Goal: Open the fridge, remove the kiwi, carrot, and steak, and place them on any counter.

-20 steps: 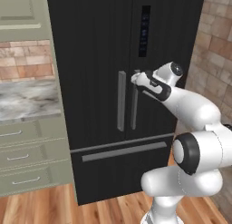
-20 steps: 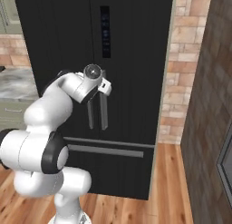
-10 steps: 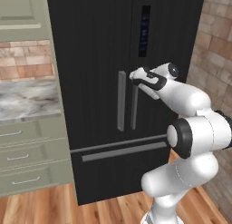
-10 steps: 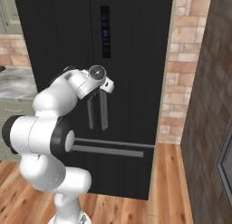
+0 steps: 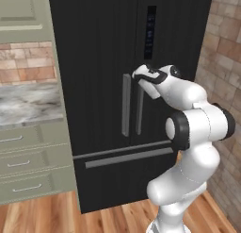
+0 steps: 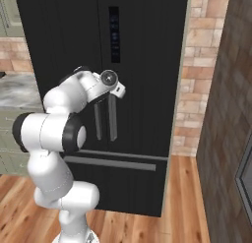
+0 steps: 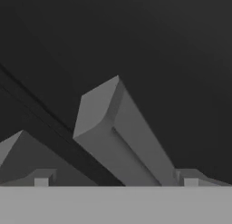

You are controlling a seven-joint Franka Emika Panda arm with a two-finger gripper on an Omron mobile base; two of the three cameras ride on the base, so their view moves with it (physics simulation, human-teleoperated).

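At the top of the right-hand upright bar handle (image 5: 140,112) of the closed fridge (image 5: 103,62), the pincer (image 7: 116,182) stands released, seemingly straddling it.

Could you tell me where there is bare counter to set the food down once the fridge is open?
The counter to the left of the fridge looks bare between the brick backsplash behind it and the sage-green drawers below. It is crowded at the two grey bar handles, where the open gripper sits at their top ends.
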